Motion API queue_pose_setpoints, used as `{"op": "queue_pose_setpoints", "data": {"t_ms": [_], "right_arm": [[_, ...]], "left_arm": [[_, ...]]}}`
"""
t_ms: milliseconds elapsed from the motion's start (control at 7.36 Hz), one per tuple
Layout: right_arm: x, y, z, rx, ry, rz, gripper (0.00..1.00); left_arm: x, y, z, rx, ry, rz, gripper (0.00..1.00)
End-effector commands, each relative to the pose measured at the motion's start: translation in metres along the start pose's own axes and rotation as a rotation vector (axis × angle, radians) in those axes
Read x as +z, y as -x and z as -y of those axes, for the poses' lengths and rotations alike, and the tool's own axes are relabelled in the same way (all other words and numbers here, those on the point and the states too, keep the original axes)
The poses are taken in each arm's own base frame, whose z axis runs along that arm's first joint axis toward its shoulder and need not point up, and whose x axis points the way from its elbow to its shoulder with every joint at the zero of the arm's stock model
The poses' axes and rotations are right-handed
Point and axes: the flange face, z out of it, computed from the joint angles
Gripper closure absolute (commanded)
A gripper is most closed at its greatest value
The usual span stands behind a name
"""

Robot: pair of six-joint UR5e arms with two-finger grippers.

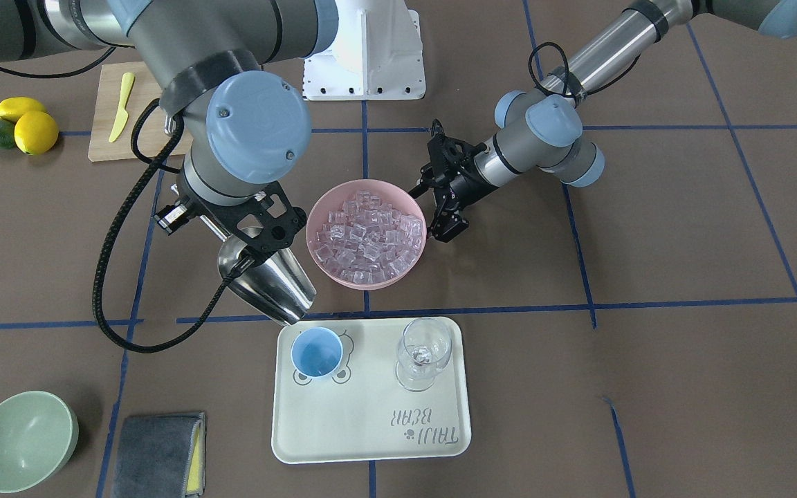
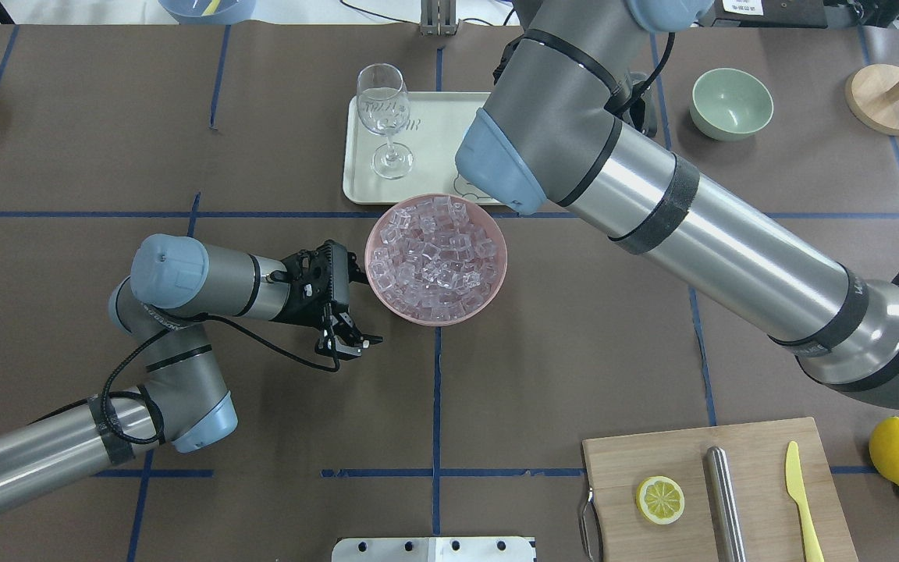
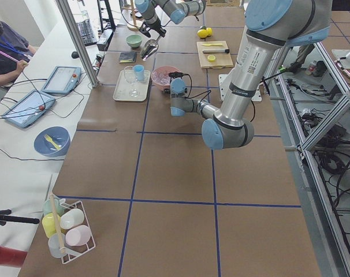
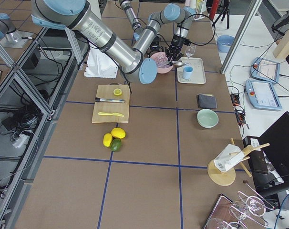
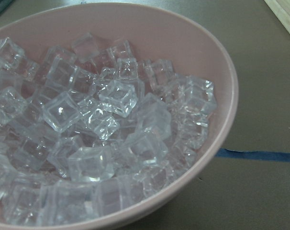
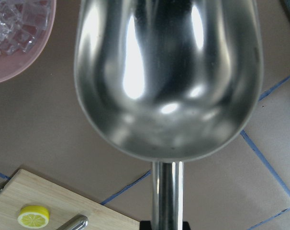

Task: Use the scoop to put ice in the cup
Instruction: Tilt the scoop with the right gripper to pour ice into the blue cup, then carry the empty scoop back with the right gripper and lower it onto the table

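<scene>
My right gripper (image 1: pixel 258 232) is shut on the handle of the steel scoop (image 1: pixel 270 285). The scoop hangs tilted, hollow side up, just off the tray's near-robot corner beside the light-blue cup (image 1: pixel 317 351). In the right wrist view the scoop's trough (image 6: pixel 166 81) is empty. The cup stands on the tray (image 1: pixel 371 429) and looks empty. The ice (image 1: pixel 369 235) fills a pink bowl (image 1: pixel 322 259) between the arms, close in the left wrist view (image 5: pixel 92 129). My left gripper (image 2: pixel 356 300) is open and empty beside the bowl. In the overhead view my right arm hides the cup and scoop.
A clear stemmed glass (image 1: pixel 424 353) stands on the tray right of the cup. A pale-green bowl (image 1: pixel 21 441) and a grey cloth (image 1: pixel 158 453) lie at the front left. A cutting board (image 2: pixel 762 460) holds a lemon slice, steel cylinder (image 2: pixel 724 492) and yellow knife; lemons (image 2: pixel 898 453) lie beside it.
</scene>
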Motion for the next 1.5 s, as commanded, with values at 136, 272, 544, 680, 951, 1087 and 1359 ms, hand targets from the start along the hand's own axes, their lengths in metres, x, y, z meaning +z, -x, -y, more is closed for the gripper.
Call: {"op": "queue_pose_setpoints", "data": {"t_ms": [136,272,544,680,951,1087,1359], "right_arm": [[-0.005,0.001,-0.002,0.02,-0.015,0.019,1.0],[-0.011,-0.019,-0.01,0.063,-0.035,0.075,1.0],[-0.017,-0.063,-0.03,0.311,-0.063,0.239,1.0],[-0.014,-0.073,-0.046,0.422,-0.08,0.28,1.0],[0.03,-0.073,-0.122,0.525,-0.14,0.311,1.0],[0.047,-0.069,-0.153,0.547,-0.155,0.339,1.0],[0.08,-0.064,-0.2,0.617,-0.172,0.348,1.0]], "left_arm": [[0.0,0.0,0.0,0.0,-0.001,0.0,0.0],[0.0,0.0,0.0,0.0,0.001,0.0,0.0],[0.0,0.0,0.0,0.001,-0.002,0.0,0.0],[0.0,0.0,0.0,0.002,-0.002,0.0,0.0],[0.0,0.0,0.0,0.001,-0.002,0.0,0.0],[0.0,0.0,-0.001,0.0,-0.001,0.0,0.0],[-0.003,0.003,-0.003,-0.001,0.001,0.006,0.0]]}}
